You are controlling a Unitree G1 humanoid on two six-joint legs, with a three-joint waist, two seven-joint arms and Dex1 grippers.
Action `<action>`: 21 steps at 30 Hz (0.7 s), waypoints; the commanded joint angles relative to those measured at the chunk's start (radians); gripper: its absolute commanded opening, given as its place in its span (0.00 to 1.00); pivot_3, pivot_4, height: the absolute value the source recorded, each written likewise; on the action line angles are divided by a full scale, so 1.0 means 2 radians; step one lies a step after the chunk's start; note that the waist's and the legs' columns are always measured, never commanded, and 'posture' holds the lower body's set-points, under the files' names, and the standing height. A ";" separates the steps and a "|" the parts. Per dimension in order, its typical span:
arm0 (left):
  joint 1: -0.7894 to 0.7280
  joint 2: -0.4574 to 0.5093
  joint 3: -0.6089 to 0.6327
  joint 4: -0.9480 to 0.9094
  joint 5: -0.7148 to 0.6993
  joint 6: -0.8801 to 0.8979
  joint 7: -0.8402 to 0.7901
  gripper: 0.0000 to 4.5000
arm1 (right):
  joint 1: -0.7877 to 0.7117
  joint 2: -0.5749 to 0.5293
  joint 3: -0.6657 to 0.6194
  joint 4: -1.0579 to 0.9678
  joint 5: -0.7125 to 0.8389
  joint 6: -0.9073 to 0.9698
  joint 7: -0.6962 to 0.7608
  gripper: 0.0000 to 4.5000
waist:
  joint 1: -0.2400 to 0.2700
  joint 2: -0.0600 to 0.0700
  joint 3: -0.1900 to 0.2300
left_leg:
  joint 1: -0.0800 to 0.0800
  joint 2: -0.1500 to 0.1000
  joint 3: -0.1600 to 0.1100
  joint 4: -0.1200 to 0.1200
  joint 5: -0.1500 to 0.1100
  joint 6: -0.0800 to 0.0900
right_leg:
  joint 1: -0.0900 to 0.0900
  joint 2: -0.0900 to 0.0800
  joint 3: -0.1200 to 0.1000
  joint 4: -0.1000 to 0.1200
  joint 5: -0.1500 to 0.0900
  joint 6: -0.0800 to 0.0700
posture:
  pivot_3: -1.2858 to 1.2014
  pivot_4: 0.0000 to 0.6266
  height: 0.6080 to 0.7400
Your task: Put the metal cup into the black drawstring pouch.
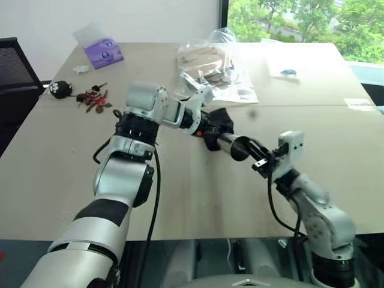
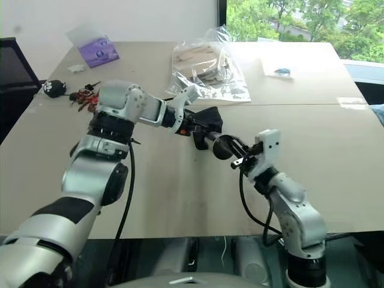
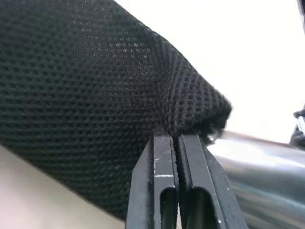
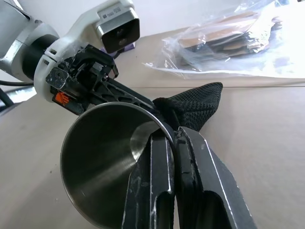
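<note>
The metal cup point(image 1: 235, 147) hangs level above the table, its open mouth turned toward my right arm. My right gripper point(image 1: 253, 153) is shut on the cup's rim, one finger inside the mouth point(image 4: 159, 162) and one outside. The black drawstring pouch point(image 1: 221, 122), of black mesh point(image 3: 95, 95), hangs at the cup's closed end and drapes over it. My left gripper point(image 3: 176, 136) is shut on the pouch's fabric, right beside the cup's steel wall point(image 3: 257, 162). I cannot tell whether the cup's base sits inside the pouch's mouth.
A clear plastic bag of wooden pieces point(image 1: 210, 66) lies on the table point(image 1: 180, 204) just behind the grippers. At the far left are a purple packet point(image 1: 103, 52), a black plush toy point(image 1: 60, 89) and red keys point(image 1: 93, 99). A dark chair point(image 1: 12, 72) stands off the left edge.
</note>
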 commanded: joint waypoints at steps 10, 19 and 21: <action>-0.070 -0.020 -0.008 0.109 0.021 -0.009 -0.071 0.00 | 0.002 0.069 0.000 0.057 0.122 -0.109 0.058 0.01 | 0.002 0.000 0.000 | -0.001 0.001 -0.001 0.000 0.000 0.000 | 0.000 -0.001 -0.001 -0.001 0.000 0.000 | 0.52 0.24 1.00; -0.067 0.001 0.042 0.107 0.019 0.032 -0.050 0.00 | -0.008 0.064 -0.010 0.213 0.108 -0.147 0.081 0.01 | 0.000 0.000 0.000 | 0.000 0.001 0.000 -0.001 0.000 0.000 | 0.000 0.000 0.000 0.000 0.000 0.000 | 0.52 0.24 1.00; -0.062 0.008 0.051 0.097 0.018 0.043 -0.042 0.00 | -0.008 0.065 -0.016 0.243 0.106 -0.156 0.083 0.01 | 0.001 0.000 0.000 | 0.000 0.001 0.000 0.000 0.000 0.000 | 0.000 0.000 0.000 0.000 0.000 0.000 | 0.52 0.24 1.00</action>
